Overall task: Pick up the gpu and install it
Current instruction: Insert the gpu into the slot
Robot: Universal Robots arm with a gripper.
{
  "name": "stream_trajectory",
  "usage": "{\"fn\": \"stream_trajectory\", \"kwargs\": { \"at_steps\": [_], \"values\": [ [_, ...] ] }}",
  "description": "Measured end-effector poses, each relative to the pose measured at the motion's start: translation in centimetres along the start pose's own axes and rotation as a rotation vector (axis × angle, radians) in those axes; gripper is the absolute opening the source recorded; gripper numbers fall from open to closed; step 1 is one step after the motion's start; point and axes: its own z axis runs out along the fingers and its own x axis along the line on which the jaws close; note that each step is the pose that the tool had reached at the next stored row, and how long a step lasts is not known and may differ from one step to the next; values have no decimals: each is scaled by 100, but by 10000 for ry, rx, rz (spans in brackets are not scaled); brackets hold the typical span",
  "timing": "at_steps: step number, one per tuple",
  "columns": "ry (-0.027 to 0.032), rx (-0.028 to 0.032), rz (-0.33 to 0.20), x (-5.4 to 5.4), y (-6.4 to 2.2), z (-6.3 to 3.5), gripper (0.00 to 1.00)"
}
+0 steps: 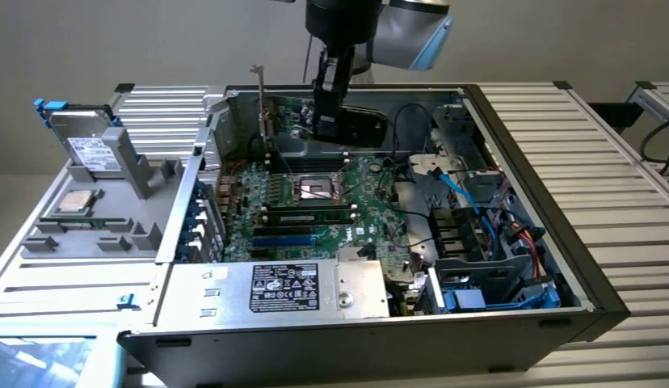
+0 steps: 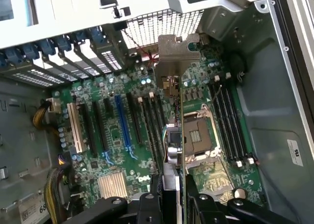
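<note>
Gripper [image 1: 332, 121] is pinching the gpu [image 1: 365, 128] edgewise above the motherboard [image 1: 367, 194], toward the far side. The card is likely handling stiff, light and fragile, so gripping its bare upper edge seems safest.

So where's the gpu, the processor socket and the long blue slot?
gpu [image 1: 363, 125], exterior view, its black cover.
processor socket [image 1: 313, 191], exterior view, its open middle.
long blue slot [image 2: 122, 122], wrist view, midway along it.

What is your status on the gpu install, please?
Copy: gripper shut on gpu. It hangs above the motherboard, not yet seated. Nothing seen in the way.
</note>
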Motion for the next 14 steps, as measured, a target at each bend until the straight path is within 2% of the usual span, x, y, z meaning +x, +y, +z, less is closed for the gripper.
{"fn": "stream_trajectory", "kwargs": {
  "at_steps": [2,9,12,14],
  "values": [
    [80,35,-275,0,-1,4,29],
    [300,77,-1398,0,-1,17,29],
    [439,102,-1791,0,-1,21,29],
    [568,123,-1966,0,-2,23,29]
  ]
}}
